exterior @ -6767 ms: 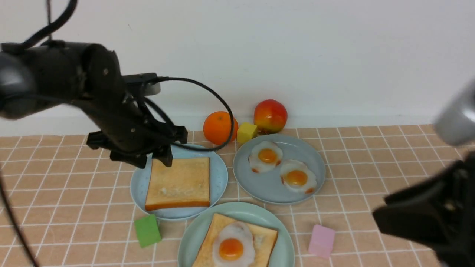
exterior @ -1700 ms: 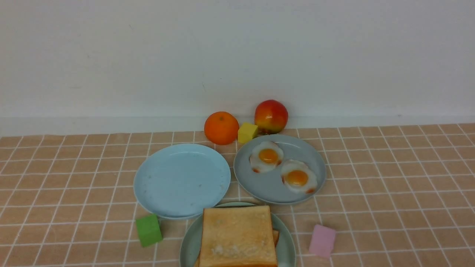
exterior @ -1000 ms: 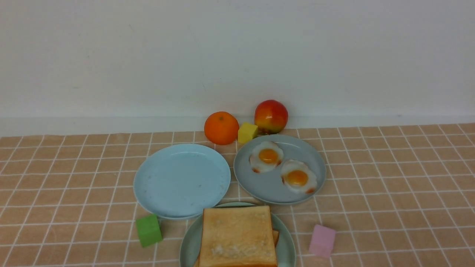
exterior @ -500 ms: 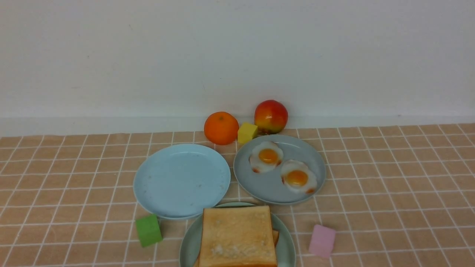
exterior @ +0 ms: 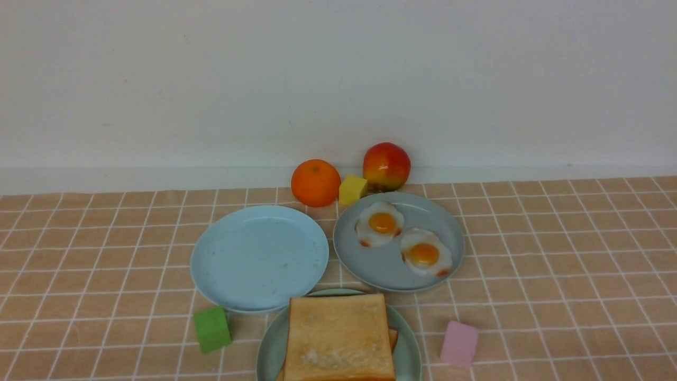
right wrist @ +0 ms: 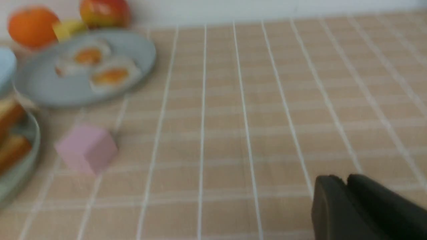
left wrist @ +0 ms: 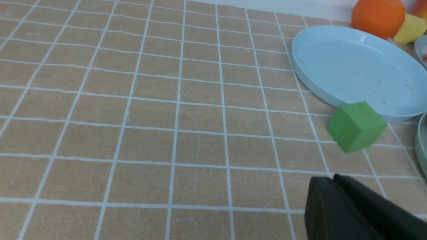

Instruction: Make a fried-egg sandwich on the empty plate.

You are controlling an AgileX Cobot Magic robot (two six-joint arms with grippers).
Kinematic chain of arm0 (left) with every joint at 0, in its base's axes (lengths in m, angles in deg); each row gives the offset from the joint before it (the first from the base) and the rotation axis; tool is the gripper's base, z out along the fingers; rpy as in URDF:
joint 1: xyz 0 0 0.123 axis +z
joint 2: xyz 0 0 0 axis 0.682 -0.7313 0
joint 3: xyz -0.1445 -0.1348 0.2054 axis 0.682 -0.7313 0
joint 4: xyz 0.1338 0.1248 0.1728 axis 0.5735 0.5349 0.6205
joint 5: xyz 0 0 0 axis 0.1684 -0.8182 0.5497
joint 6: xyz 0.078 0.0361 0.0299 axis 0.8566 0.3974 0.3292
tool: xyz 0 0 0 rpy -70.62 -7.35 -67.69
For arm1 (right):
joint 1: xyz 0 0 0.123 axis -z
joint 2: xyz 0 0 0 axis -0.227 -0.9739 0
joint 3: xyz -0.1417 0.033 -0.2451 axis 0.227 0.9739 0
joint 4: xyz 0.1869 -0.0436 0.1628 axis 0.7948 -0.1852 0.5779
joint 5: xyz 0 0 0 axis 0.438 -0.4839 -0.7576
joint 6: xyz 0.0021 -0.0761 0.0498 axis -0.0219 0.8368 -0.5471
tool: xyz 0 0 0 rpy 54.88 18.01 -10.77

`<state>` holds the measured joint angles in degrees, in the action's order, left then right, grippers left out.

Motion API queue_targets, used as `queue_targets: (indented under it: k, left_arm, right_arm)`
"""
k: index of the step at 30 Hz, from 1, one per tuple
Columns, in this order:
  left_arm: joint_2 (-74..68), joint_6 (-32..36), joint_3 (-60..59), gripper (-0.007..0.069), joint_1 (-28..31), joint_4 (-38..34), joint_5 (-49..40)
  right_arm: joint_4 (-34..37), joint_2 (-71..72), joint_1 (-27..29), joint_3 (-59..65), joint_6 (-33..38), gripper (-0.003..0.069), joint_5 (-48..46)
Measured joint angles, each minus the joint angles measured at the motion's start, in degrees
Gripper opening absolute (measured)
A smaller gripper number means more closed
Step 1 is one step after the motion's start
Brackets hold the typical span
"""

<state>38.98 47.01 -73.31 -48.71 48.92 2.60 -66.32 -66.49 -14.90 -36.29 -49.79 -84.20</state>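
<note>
Toast stacked on the mint-green plate (exterior: 407,346)

Green block (exterior: 212,328) and pink block (exterior: 459,344) flank it; left hand (left wrist: 333,178) and right hand (right wrist: 346,180) closed, holding nothing.

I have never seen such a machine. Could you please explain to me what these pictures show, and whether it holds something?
This is a robot with two arms, each ending in a gripper. One camera sits between the arms and looks forward; no arm appears in its picture. Each wrist also carries a camera, and there the left gripper and right gripper show at the edge, holding nothing.

On the checked cloth, a pale green plate carries two stacked toast slices. The blue plate is bare, and the grey plate carries two fried eggs. Around them are an orange, a red-yellow fruit, and yellow, green and pink blocks.
</note>
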Motion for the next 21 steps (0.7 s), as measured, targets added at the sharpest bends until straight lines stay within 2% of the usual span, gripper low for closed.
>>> queue_targets:
  k: [21]
  left_arm:
    - [0.00, 0.00, -0.07, 0.0039, 0.00, 0.00, -0.02]
  right_arm:
    - [-0.21, 0.00, 0.00, 0.28, -0.06, 0.0111, 1.21]
